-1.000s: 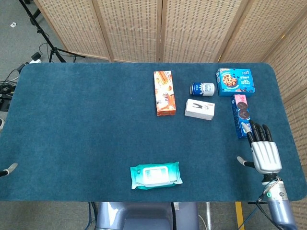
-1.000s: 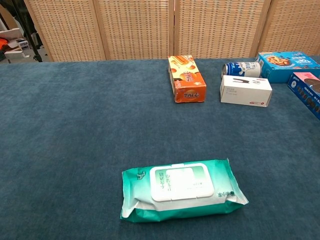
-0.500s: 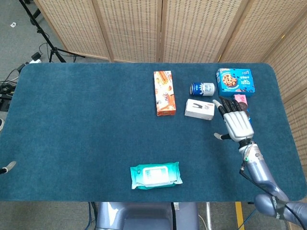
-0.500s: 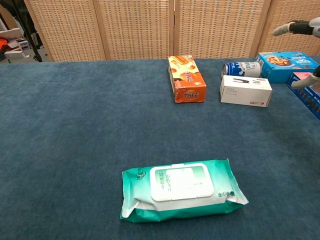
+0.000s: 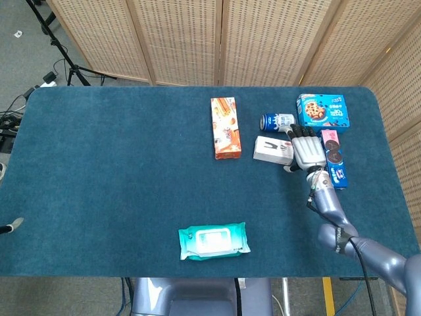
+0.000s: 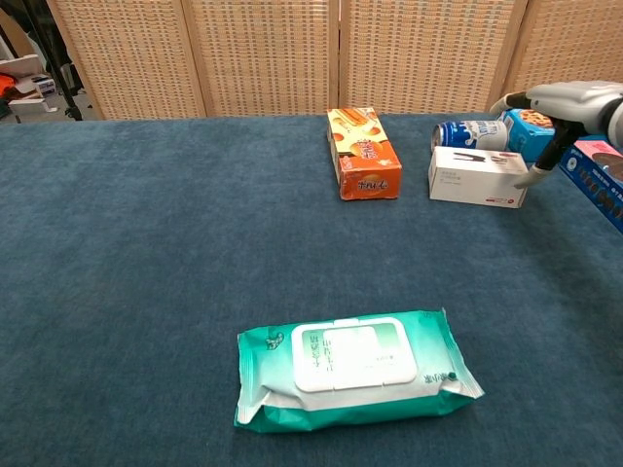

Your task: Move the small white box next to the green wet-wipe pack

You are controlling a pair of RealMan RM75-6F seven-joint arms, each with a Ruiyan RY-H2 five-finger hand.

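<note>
- Right hand (image 5: 306,153), fingers spread and holding nothing, has swung in from the table's edge to just beside the small white box (image 5: 273,150).
- Grasp looks imminent; green wet-wipe pack (image 5: 214,240) lies well apart.

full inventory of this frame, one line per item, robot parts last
white box: 1, white with dark print, far right part of table, just in front of the can
wet-wipe pack: 1, green with white lid, near edge, centre
orange box: 1, orange, left of the white box
can: 1, blue and white, on its side, behind the white box
cookie box: 1, blue, far right corner
biscuit box: 1, blue and pink, right edge, partly behind the hand
table: 1, dark blue cloth
folding screen: 1, woven tan, behind table
right hand: 1, grey, fingers spread, at the white box's right end, holding nothing
left hand: only a tip at the head view's left edge
</note>
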